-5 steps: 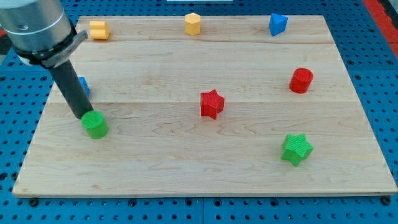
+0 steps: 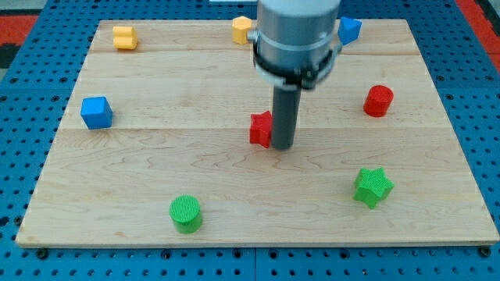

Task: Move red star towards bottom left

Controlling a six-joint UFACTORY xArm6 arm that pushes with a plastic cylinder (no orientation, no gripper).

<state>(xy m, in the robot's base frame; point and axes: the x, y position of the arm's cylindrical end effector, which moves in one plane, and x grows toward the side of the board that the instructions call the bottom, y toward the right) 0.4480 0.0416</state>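
The red star (image 2: 260,129) lies near the middle of the wooden board (image 2: 156,187), partly hidden behind my rod. My tip (image 2: 283,147) rests on the board right against the star's right side, touching it or nearly so. The rod rises toward the view's top from there.
A green cylinder (image 2: 186,213) sits at the bottom left of centre, a green star (image 2: 372,186) at the lower right, a red cylinder (image 2: 379,101) at the right. A blue cube (image 2: 96,112) is at the left. A yellow block (image 2: 123,37), a yellow block (image 2: 241,29) and a blue block (image 2: 349,30) line the top edge.
My rod moved from the left side, by the green cylinder, to the red star's right side. The green cylinder now lies lower and further right. The blue cube is uncovered.
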